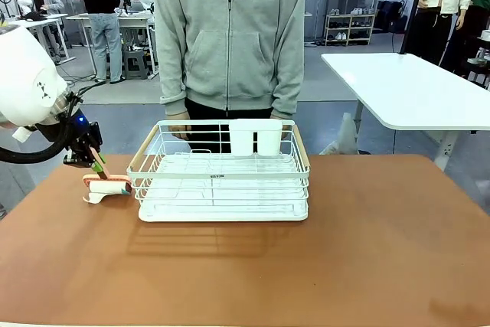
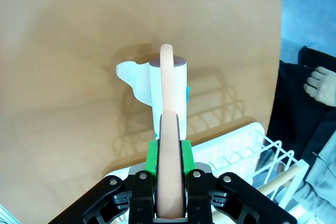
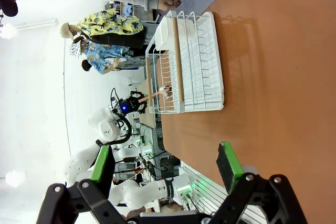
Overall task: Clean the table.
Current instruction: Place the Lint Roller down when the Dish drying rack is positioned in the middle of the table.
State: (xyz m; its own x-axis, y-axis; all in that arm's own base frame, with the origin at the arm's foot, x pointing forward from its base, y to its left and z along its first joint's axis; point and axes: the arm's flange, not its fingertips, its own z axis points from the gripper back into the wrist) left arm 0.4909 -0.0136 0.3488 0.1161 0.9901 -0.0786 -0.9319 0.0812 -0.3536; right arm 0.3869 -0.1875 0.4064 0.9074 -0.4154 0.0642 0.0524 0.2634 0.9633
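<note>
1. One tool at the front view's left edge: the left gripper (image 1: 91,157) clamps a peach lint-roller handle (image 1: 99,166), with the white roller on the table (image 1: 360,243), just left of the dish rack (image 1: 223,179).
2. Left wrist view, centre: the handle runs lengthwise away from the fingers, roller lying beyond them.
3. Right wrist view, bottom: the right gripper (image 3: 165,167) is spread and empty, well away from the lint roller.

No legible text anywhere.

The table (image 1: 367,250) top looks smooth and matt; the dish rack (image 1: 222,181) is white-coated wire.
</note>
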